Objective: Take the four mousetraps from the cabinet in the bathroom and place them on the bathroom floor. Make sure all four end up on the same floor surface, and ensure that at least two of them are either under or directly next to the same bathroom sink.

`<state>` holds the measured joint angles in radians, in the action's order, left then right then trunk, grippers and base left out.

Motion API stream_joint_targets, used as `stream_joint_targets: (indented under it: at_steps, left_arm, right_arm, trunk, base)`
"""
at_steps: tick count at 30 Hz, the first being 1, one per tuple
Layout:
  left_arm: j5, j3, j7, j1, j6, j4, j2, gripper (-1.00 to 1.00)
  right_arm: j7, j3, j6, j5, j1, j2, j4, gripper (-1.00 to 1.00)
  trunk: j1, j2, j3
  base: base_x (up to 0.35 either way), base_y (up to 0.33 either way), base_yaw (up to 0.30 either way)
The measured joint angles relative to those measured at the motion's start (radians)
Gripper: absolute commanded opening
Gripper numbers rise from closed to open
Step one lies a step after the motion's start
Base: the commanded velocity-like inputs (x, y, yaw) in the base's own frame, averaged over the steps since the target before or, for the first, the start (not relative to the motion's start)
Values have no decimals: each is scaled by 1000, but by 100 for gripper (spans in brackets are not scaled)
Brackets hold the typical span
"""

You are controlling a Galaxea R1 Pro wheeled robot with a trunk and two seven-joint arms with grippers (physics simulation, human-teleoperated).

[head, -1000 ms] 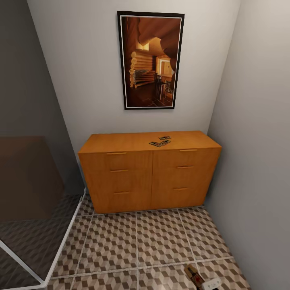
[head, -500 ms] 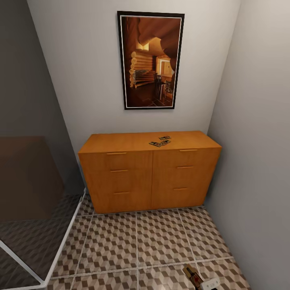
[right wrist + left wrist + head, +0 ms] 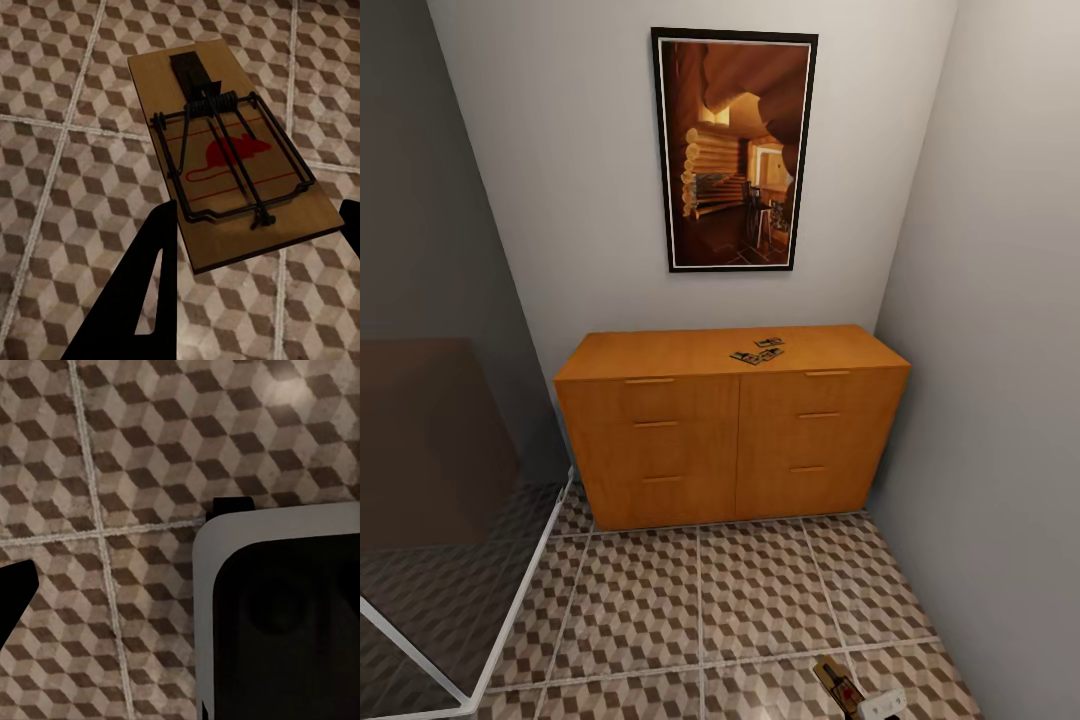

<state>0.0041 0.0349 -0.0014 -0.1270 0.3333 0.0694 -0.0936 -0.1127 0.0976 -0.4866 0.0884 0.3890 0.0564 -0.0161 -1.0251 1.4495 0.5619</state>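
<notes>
Right wrist view looks down on a flat brown wooden mousetrap point(image 3: 229, 154) with dark wire spring and a red mouse print, seen between the two black fingers of the right gripper point(image 3: 255, 247); the fingers sit at either side of the board's near end, and whether they press on it or it lies on the tiles I cannot tell. Head view shows this same trap point(image 3: 838, 686) at the bottom edge, over the cube-patterned brown, beige and white tiled bathroom floor point(image 3: 760, 590). Left wrist view has one black fingertip point(image 3: 13, 596) of the left gripper above the same tiling, beside a grey-rimmed dark robot part point(image 3: 281, 615); its jaw spacing cannot be told. Farther off, the wide orange-brown wooden cabinet point(image 3: 730, 440) stands against the wall, with small mousetraps point(image 3: 758, 352) lying close together on its flat top. Above hangs a black-framed picture point(image 3: 734, 150).
</notes>
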Motion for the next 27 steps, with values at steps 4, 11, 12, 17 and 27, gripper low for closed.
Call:
stream_joint_targets:
  at_steps: [4, 11, 12, 17, 27]
  left_arm:
    - [0, 0, 0, 0, 0, 0, 0, 100]
    - [0, 0, 0, 0, 0, 0, 0, 100]
    - [0, 0, 0, 0, 0, 0, 0, 100]
    - [0, 0, 0, 0, 0, 0, 0, 100]
    - [0, 0, 0, 0, 0, 0, 0, 100]
  right_arm:
    - [0, 0, 0, 0, 0, 0, 0, -100]
    - [0, 0, 0, 0, 0, 0, 0, -100]
    - [0, 0, 0, 0, 0, 0, 0, -100]
    - [0, 0, 0, 0, 0, 0, 0, -100]
    - [0, 0, 0, 0, 0, 0, 0, -100]
  trunk:
    - [0, 0, 0]
    - [0, 0, 0]
    - [0, 0, 0]
    - [0, 0, 0]
    - [0, 0, 0]
  base:
    - [0, 0, 0]
    - [0, 0, 0]
    - [0, 0, 0]
    - [0, 0, 0]
    - [0, 0, 0]
